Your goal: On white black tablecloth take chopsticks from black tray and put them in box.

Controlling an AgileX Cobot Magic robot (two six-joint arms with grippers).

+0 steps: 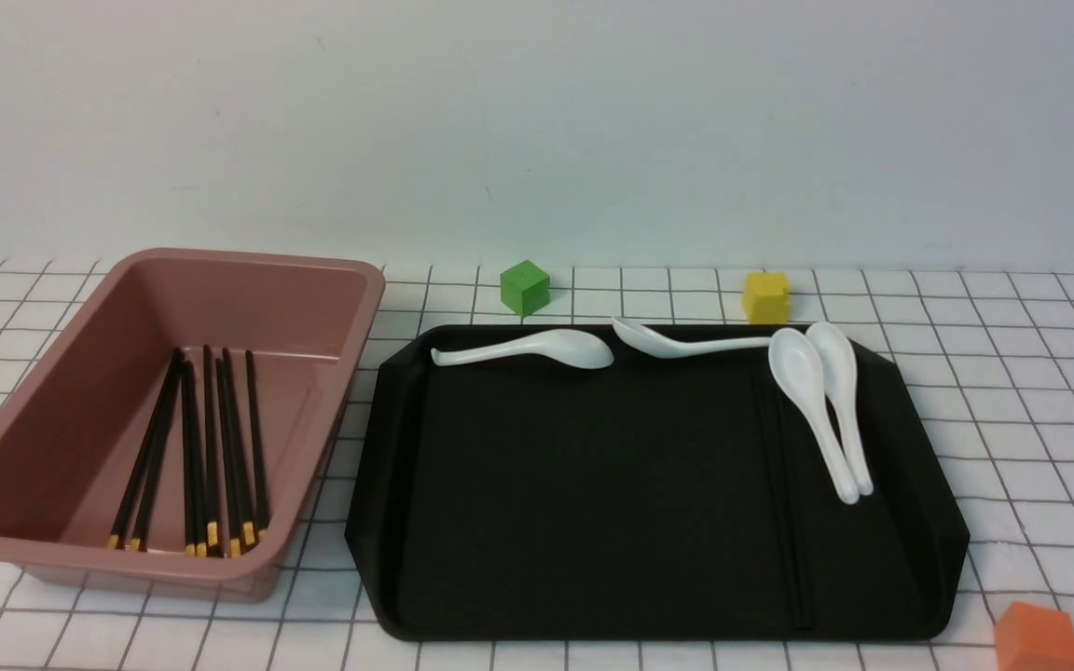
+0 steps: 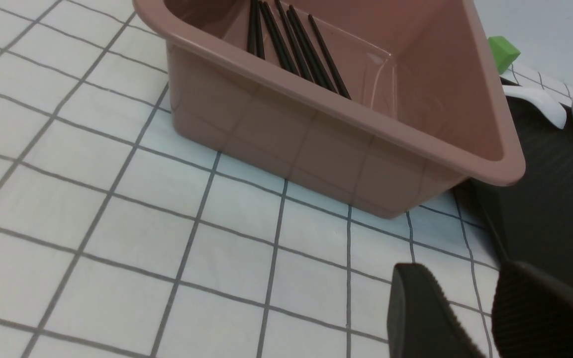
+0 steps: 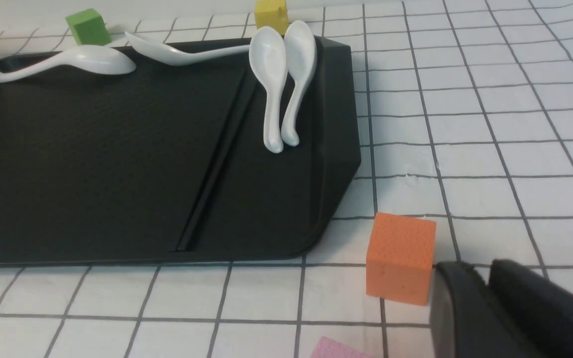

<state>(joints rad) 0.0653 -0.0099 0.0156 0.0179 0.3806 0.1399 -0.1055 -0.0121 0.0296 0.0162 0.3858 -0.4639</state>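
The left hand [image 2: 470, 318] hovers with its dark fingers [image 2: 418, 313] apart and empty above the tablecloth [image 2: 117, 199]. Beyond it stands the box [image 2: 326, 144], chopsticks [image 2: 291, 44] lying inside. The black tray [image 2: 555, 209] lies just beside the hand.

Cloth [image 1: 1012, 391]: white, thin black grid.
Box [image 1: 52, 438]: pinkish-brown.
Chopsticks [image 1: 211, 447] in box: black, yellow-gold bands at 6 o'clock ends.
Tray [image 1: 593, 485]: matte black; black ridge [image 1: 784, 503] on it barely distinct.
Spoons [image 1: 817, 401]: glossy white.
Cubes: green [image 1: 525, 287] at 12 o'clock of tray, yellow [image 1: 766, 296] at 1 o'clock, orange [image 1: 1039, 637] at 5 o'clock.
Wall [image 1: 537, 121]: pale grey-white.
Pink patch [image 3: 338, 349] by orange cube.
Gripper fingers [image 2: 421, 313]: black.
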